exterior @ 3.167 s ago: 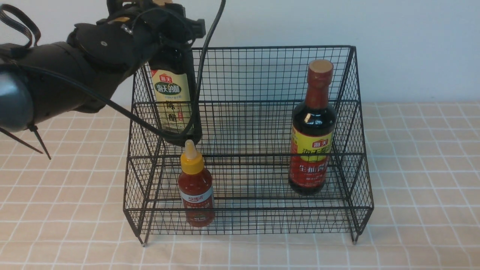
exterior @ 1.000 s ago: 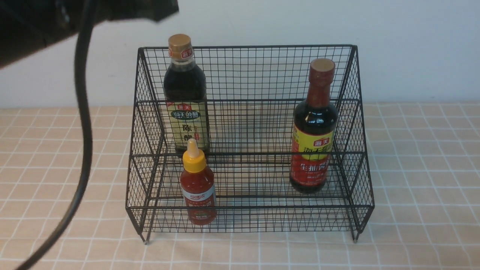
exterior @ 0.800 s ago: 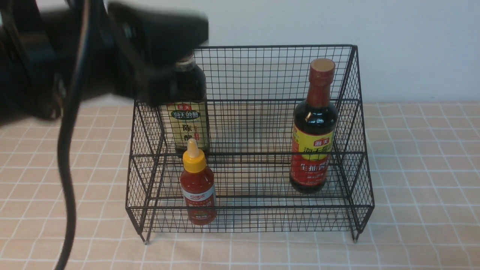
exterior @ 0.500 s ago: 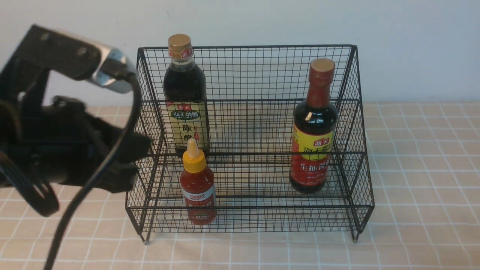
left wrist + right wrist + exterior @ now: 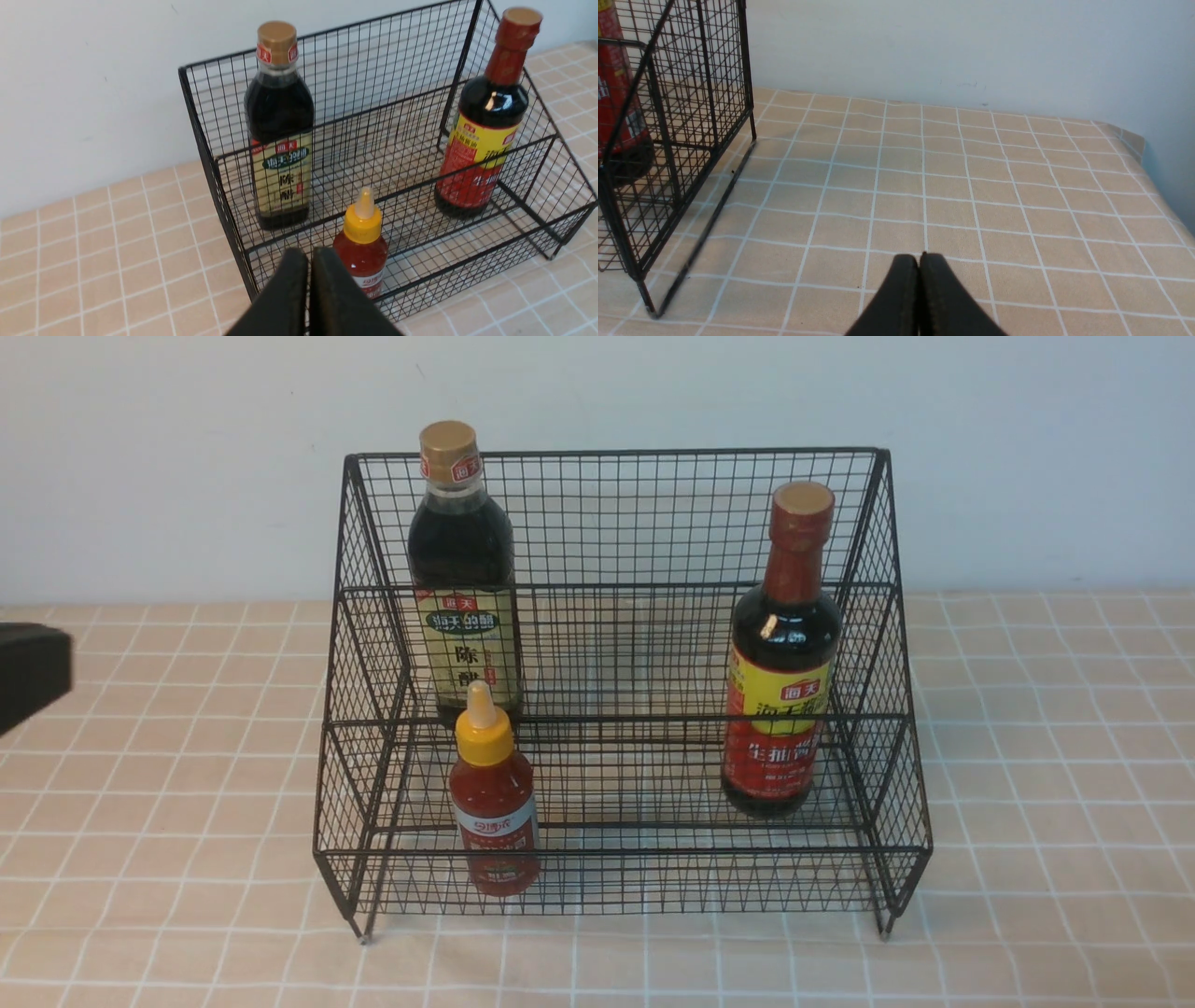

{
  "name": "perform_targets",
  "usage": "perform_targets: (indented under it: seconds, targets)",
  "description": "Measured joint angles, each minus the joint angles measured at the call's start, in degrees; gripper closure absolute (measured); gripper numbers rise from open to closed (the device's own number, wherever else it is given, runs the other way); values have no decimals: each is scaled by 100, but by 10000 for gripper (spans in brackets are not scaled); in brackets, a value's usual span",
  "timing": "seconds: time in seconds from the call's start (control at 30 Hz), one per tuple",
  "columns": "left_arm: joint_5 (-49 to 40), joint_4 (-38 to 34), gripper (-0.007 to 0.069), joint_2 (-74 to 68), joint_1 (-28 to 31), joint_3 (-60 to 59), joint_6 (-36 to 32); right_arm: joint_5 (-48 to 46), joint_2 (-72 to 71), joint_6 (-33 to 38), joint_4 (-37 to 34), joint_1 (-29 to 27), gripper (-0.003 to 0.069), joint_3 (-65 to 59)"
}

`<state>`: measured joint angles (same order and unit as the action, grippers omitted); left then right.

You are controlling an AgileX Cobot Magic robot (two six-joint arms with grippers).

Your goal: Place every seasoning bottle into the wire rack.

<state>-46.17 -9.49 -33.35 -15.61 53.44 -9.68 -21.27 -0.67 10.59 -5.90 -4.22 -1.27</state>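
The black wire rack (image 5: 616, 457) stands mid-table with all three seasoning bottles upright inside. On the upper tier at the left stands the tall dark bottle with a gold cap (image 5: 464, 579). The small red sauce bottle with a yellow nozzle (image 5: 492, 803) is on the lower tier in front of it. At the right stands the dark bottle with a red neck (image 5: 782, 653). My left gripper (image 5: 308, 254) is shut and empty, apart from the rack near its left front corner; its dark tip (image 5: 33, 672) shows at the front view's left edge. My right gripper (image 5: 919, 257) is shut and empty over the cloth, right of the rack (image 5: 668, 140).
A beige checked tablecloth (image 5: 1055, 756) covers the table, and a plain white wall (image 5: 1027, 457) runs behind the rack. The table's right edge (image 5: 1157, 186) shows in the right wrist view.
The left arm let go of the gold-capped bottle on the upper tier, then drew back down and left, almost out of the front view. The other bottles and the rack have stayed put.
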Motion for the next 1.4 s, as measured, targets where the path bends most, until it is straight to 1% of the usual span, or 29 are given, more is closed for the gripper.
perform_targets:
  seconds: [0.47, 0.67, 0.73, 0.77, 0.83, 0.87, 0.9, 0.97, 1.0, 1.07, 1.27, 1.4]
  targets:
    - [-12, 12, 631, 246, 0, 0, 0, 0, 0, 0, 0, 0, 671, 0]
    - [47, 187, 631, 437, 41, -185, 0, 0, 0, -11, 0, 0, 671, 0]
    - [332, 246, 631, 737, 203, -623, 0, 0, 0, -11, 0, 0, 671, 0]
    - [368, 252, 631, 772, 224, -623, 0, 0, 0, -11, 0, 0, 671, 0]
    - [913, 278, 631, 1268, 519, -1423, 0, 0, 0, -11, 0, 0, 671, 0]
    - [1020, 283, 631, 1362, 572, -1569, 0, 0, 0, -11, 0, 0, 671, 0]
    - [1499, 283, 631, 1809, 803, -2187, 0, 0, 0, -11, 0, 0, 671, 0]
    - [1996, 289, 631, 2285, 1002, -2974, 0, 0, 0, -11, 0, 0, 671, 0]
    - [2039, 289, 631, 2330, 1017, -3050, 0, 0, 0, -11, 0, 0, 671, 0]
    - [2488, 300, 631, 2865, 1123, -4036, 0, 0, 0, -11, 0, 0, 671, 0]
    - [2742, 323, 631, 3389, 1142, -5328, 0, 0, 0, -11, 0, 0, 671, 0]
    - [2662, 387, 631, 3399, 1142, -5508, 0, 0, 0, -11, 0, 0, 671, 0]
